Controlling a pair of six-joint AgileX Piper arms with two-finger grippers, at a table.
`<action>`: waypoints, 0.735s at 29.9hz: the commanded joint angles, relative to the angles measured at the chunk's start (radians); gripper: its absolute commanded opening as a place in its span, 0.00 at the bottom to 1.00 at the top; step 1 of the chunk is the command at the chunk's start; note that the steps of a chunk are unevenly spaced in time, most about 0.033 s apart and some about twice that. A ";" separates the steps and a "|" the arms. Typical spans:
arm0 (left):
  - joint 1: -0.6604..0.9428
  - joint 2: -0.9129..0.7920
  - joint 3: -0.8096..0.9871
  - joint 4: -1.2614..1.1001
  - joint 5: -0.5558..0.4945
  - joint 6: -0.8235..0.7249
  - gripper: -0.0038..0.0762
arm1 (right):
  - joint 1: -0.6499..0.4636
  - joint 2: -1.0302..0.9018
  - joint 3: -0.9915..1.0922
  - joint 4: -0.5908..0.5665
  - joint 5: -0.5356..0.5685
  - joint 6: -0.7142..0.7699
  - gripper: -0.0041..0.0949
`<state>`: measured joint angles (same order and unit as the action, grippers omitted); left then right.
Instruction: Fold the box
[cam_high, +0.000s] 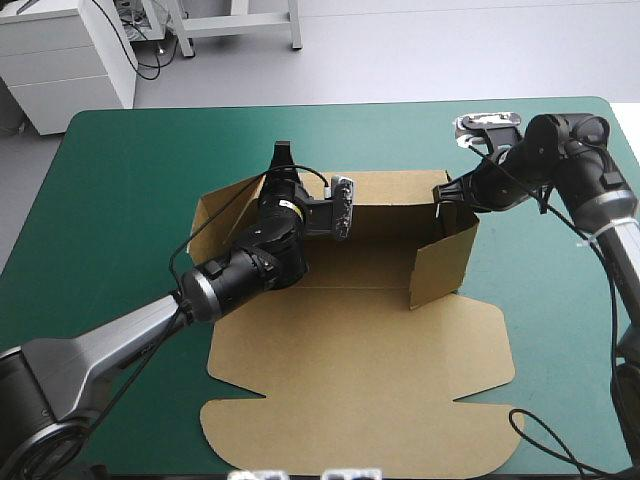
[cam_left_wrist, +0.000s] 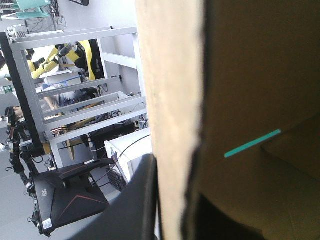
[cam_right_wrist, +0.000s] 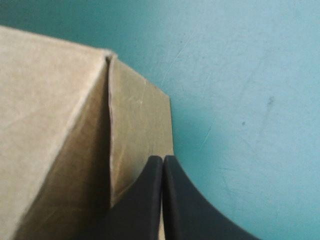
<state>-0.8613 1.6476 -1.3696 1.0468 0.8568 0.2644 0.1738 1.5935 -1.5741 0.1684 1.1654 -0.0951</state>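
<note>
Clamping far left corner wall of brown cut-board box (cam_high: 350, 360) in black-finned left pincer (cam_left_wrist: 172, 200). Keeping black-finned right pincer (cam_right_wrist: 162, 162) at far right corner, shut on nothing. Standing half-raised between both pincers on teal-green table cover (cam_high: 130, 200), with lid flat.

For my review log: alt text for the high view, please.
A brown box lies half-folded on the teal-green table cover, far and right walls raised, its lid flat toward the near edge. The left hand is at the far wall's left end, the right hand at the far right corner.
</note>
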 joint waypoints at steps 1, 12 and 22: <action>-0.003 -0.039 -0.021 0.004 0.062 -0.013 0.04 | -0.001 -0.089 0.087 0.034 -0.117 -0.046 0.03; -0.003 -0.039 -0.021 0.004 0.071 -0.013 0.04 | -0.001 -0.357 0.605 0.258 -0.692 -0.367 0.02; -0.003 -0.039 -0.021 0.001 0.061 -0.013 0.04 | -0.001 -0.504 0.973 0.894 -0.933 -1.185 0.02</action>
<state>-0.8620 1.6476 -1.3696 1.0489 0.8734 0.2641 0.1738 1.1332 -0.6275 0.8558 0.2897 -1.0308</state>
